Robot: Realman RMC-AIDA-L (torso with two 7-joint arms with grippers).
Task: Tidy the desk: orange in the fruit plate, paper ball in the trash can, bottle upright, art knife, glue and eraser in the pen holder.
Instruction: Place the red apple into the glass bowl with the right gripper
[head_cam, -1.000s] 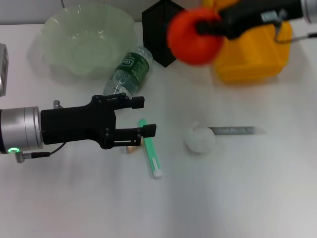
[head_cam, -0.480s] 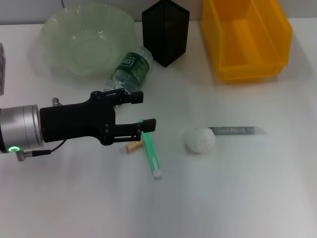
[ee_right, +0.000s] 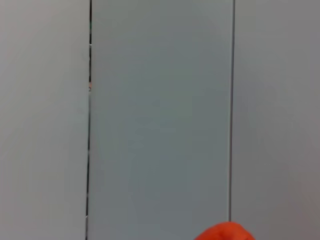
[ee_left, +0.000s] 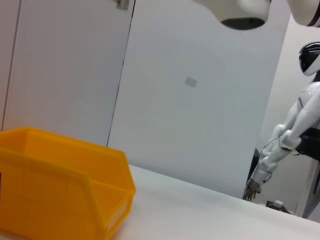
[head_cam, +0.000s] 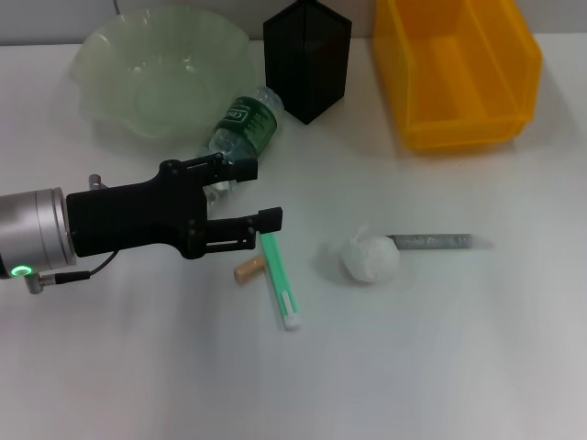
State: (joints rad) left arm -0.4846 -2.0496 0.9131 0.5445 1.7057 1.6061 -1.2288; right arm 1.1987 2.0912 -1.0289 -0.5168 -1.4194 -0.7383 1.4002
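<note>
Head view, near to far: broad bare stretch of white desk (head_cam: pixel 440 367) along the near edge and to the right, smooth and matt; left gripper (head_cam: pixel 261 194), black with a silver wrist, reaching in from the left above the desk, its two slim fingers spread with nothing between them; beside the lower fingertip a green stick with a white end (head_cam: pixel 278 280), lying flat, and the small tan eraser (head_cam: pixel 249 269) touching the stick's left side; crumpled white paper ball (head_cam: pixel 369 258) in mid-desk, a grey speckled stick (head_cam: pixel 431 241) lying flat against its right side; open desk between these and the far row; clear ribbed bottle (head_cam: pixel 242 129) with dark green label on its side, just past the upper finger; wide translucent pale-green fruit plate (head_cam: pixel 103 46) with scalloped rim at far left, near the back edge; tall black square pen holder (head_cam: pixel 307 60) in the far middle, close to the bottle; bright yellow trash can (head_cam: pixel 459 69), glossy plastic, at far right.
Left wrist view: trash can seen low and side-on; a white humanoid figure (ee_left: pixel 292 135) stands in the distance.
Right wrist view: only a sliver of the red-orange orange (ee_right: pixel 225 233) against grey wall panels; the right gripper's fingers cannot be seen.
</note>
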